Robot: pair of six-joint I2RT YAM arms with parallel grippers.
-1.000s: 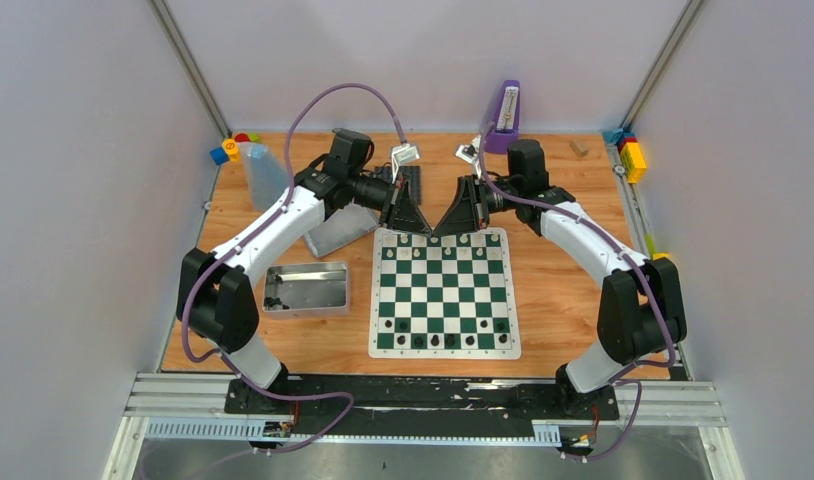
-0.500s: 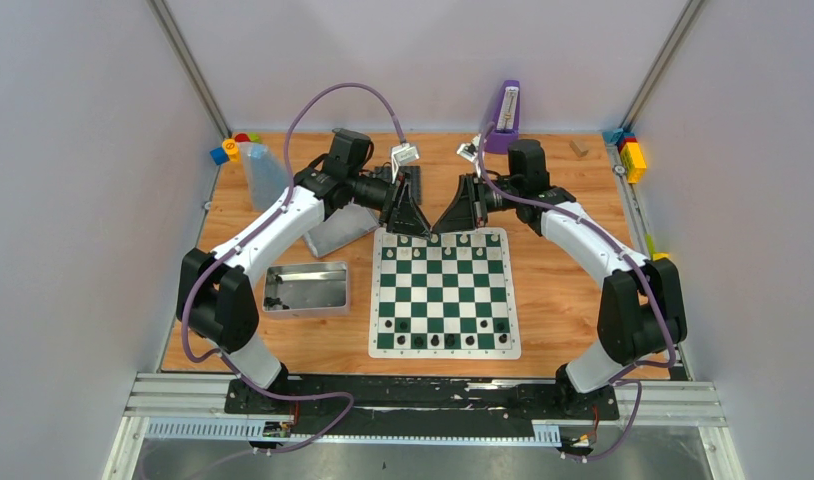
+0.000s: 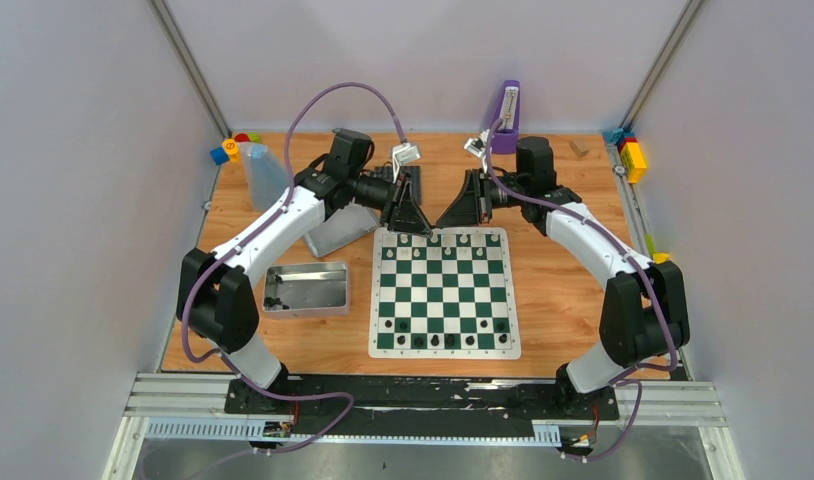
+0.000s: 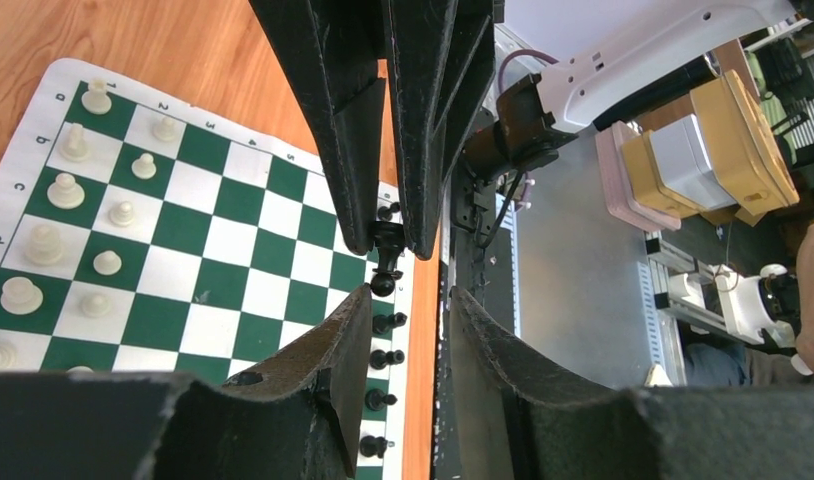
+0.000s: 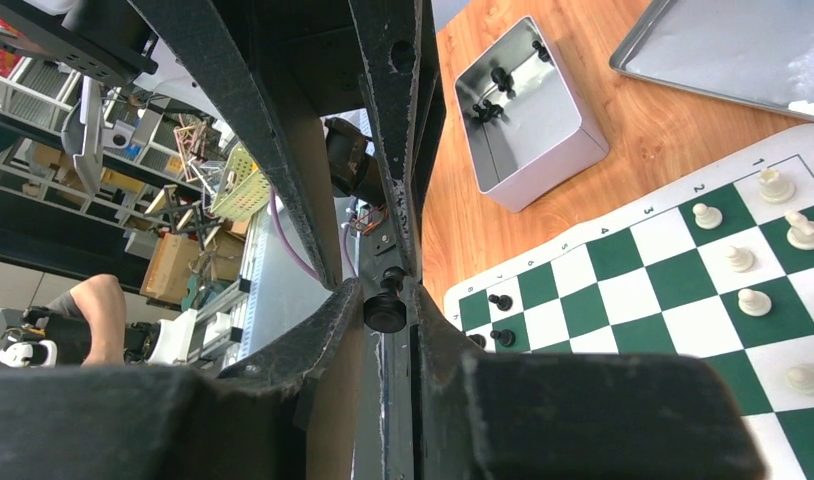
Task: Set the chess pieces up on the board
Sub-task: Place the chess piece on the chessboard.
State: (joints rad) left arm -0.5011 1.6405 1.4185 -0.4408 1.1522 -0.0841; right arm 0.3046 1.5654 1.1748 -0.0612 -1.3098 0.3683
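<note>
The green-and-white board [image 3: 443, 292] lies mid-table, with cream pieces [image 3: 463, 240] on its far rows and black pieces [image 3: 435, 340] on its near rows. Both grippers meet tip to tip above the board's far edge. My right gripper [image 5: 383, 298] [image 3: 442, 226] is shut on a black chess piece [image 5: 386, 312], its base between the pads. My left gripper [image 4: 404, 298] [image 3: 420, 228] is open, its fingers straddling the head of that black piece [image 4: 386, 258] without closing on it. In the top view the held piece is hidden by the fingers.
An open silver tin [image 3: 305, 288] left of the board holds a few black pieces [image 5: 501, 92]. Its flat lid [image 3: 340, 230] lies beyond it. A dark baseplate [image 3: 408, 178], a clear container [image 3: 264, 172], a purple object [image 3: 506, 115] and coloured bricks [image 3: 633, 156] stand at the back.
The right arm has drawn slightly back to the right, its gripper still at the left one's tips. The left arm has stayed put.
</note>
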